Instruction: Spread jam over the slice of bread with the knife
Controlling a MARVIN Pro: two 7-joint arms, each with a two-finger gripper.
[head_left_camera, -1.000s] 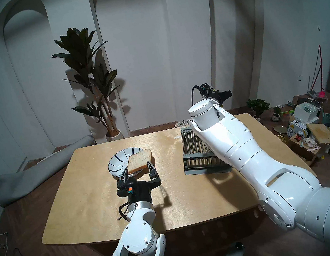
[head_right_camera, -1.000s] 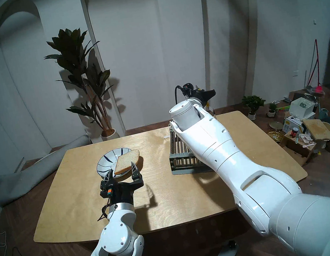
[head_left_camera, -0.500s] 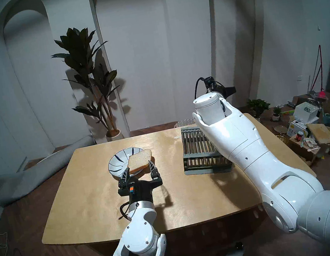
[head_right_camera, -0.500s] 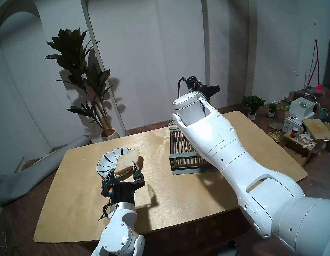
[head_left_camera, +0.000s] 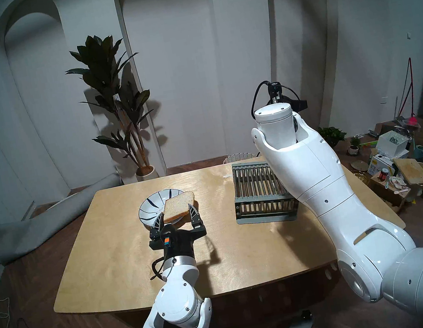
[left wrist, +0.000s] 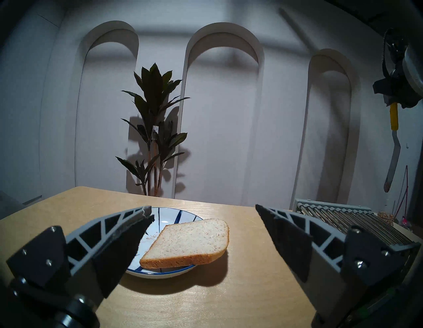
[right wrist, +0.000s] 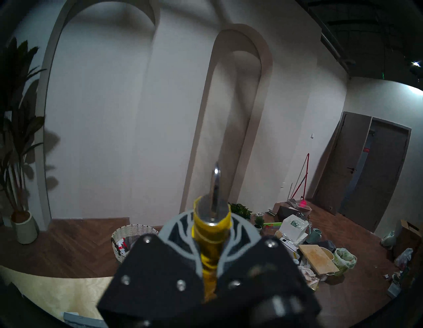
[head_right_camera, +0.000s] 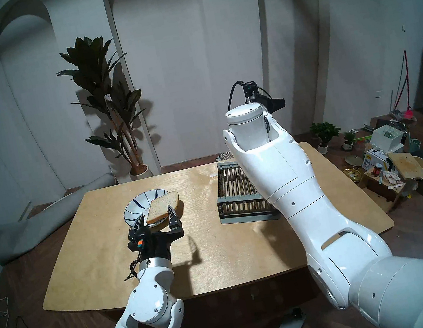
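Grey slatted rack (head_left_camera: 262,192) on table (head_left_camera: 126,259) (potted plant (head_left_camera: 117,97) behind).

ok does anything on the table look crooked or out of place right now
Yes: the slice of bread isn't lying flat in the plate. It rests tilted on the plate's near right rim and sticks out over the table. Nothing looks spilled.

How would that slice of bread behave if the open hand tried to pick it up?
The slice of bread is thin and porous, so it is probably light and soft, and would likely sag or dent under a firm squeeze. It overhangs the plate with one side raised, so a push might slide or tip it off. The left hand is open, not touching it.
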